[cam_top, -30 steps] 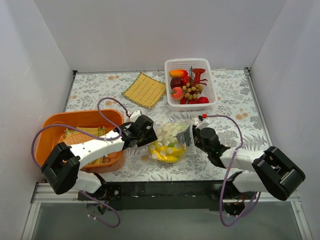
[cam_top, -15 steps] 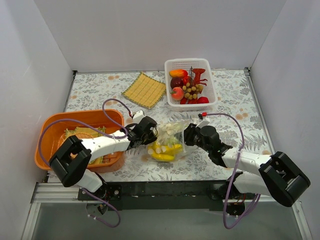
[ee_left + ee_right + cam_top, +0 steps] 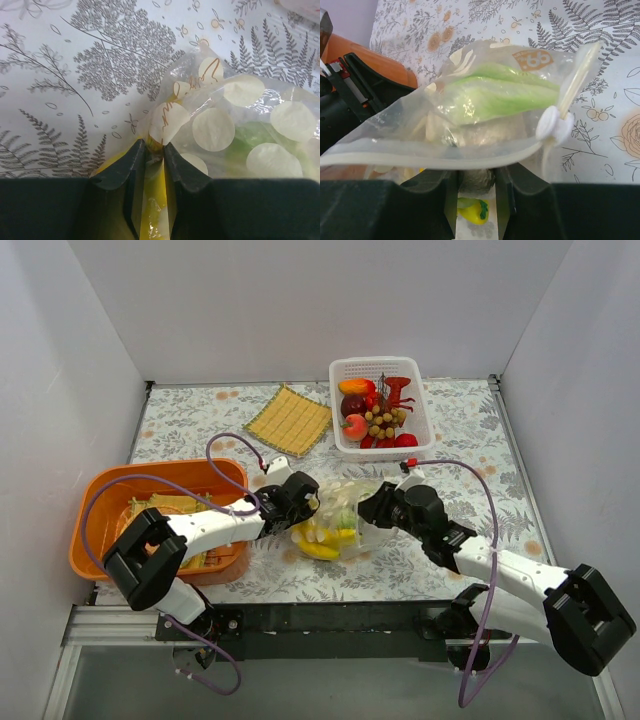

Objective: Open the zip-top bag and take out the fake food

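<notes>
The zip-top bag, clear with white dots, rests on the table between my two grippers. My left gripper is shut on its left edge; in the left wrist view the jaws pinch dotted plastic. My right gripper is shut on the bag's right side, pinching plastic below the zip band. The white zip slider sits at the band's right end. A green-white leafy vegetable lies inside the bag. Yellow fake food shows at the bag's bottom, and a yellow piece shows between my right jaws.
A white slotted basket at the back holds a red lobster, grapes and round fruit. A yellow woven mat lies at the back left. An orange basin stands left of the bag, beside my left arm.
My right gripper has risen a little and my left gripper has shifted slightly, with the bag still resting on the table. The bag is now bunched and taller, with the yellow food lying low.
</notes>
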